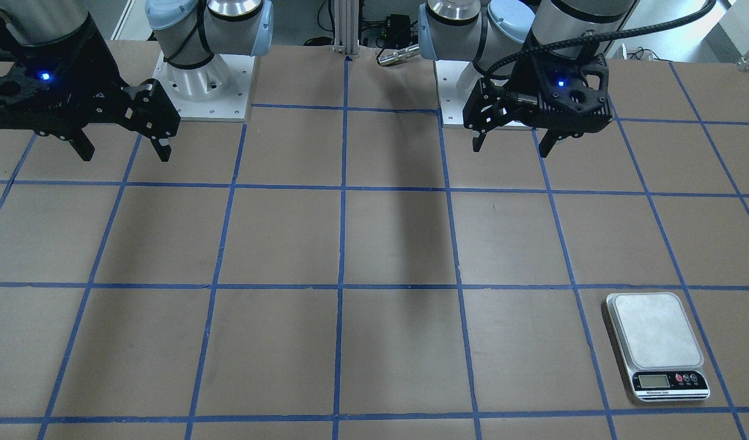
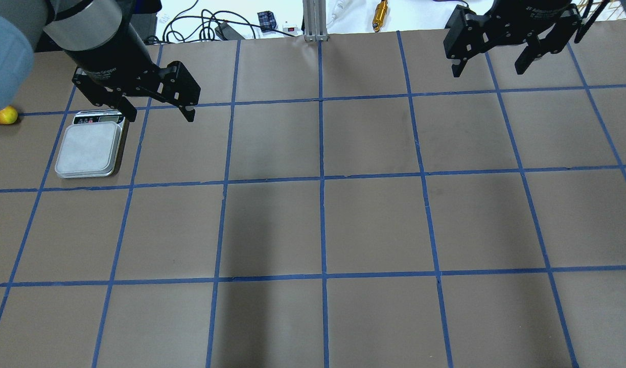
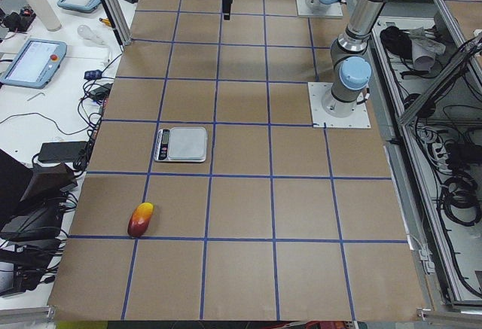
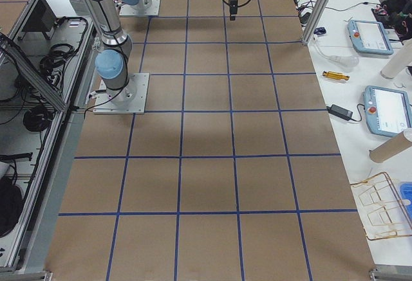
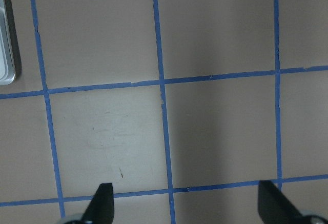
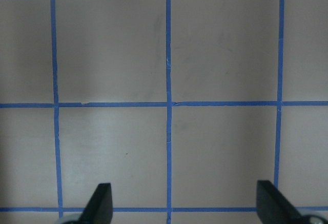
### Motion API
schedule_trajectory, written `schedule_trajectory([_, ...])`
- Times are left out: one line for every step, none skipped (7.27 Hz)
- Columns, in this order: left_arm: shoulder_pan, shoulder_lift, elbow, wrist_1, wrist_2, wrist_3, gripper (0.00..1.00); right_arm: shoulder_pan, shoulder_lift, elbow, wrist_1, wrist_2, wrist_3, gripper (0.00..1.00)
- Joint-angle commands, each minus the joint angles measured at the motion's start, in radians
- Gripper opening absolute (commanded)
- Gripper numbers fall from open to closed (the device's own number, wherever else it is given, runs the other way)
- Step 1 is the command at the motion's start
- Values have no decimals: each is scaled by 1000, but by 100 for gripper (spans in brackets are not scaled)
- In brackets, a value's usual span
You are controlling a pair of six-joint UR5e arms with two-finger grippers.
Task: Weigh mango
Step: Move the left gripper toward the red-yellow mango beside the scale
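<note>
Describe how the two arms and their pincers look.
Both arms are silver tubes with pale-blue joint caps: left arm, right arm. The left pincer and right pincer are matte black, two-fingered, each housing lit by a small blue light. A braided black cable loops to the left wrist.

I see silver arm tubes (image 3: 363,14), pale-blue joint caps (image 1: 166,13), square metal base plates (image 1: 233,85) with screw holes. Left gripper (image 1: 512,148), right gripper (image 1: 125,156): matte black, skeletal, blue LED (image 1: 560,82) lit on each. Braided black cable (image 1: 594,38) feeds left one.
</note>
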Motion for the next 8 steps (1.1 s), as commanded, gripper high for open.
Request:
schedule_trajectory([0,1,0,0,0,10,100,0,-1,0,0,0,0,100])
schedule_trajectory([0,1,0,0,0,12,100,0,-1,0,0,0,0,100])
schedule_trajectory([1,2,0,0,0,13,100,-2,-1,0,0,1,0,100])
schedule_trajectory([12,4,2,1,-1,57,100,0,-1,0,0,1,0,100])
schedule_trajectory([23,10,2,0,0,132,100,0,-1,0,0,0,0,100])
schedule_trajectory([49,15,0,-2,0,197,100,0,1,0,0,0,0,100])
schedule_trajectory([98,22,-3,-6,2,308,100,0,1,0,0,0,0,100])
schedule_trajectory([160,32,-8,-38,6,455,100,0,1,0,0,0,0,100])
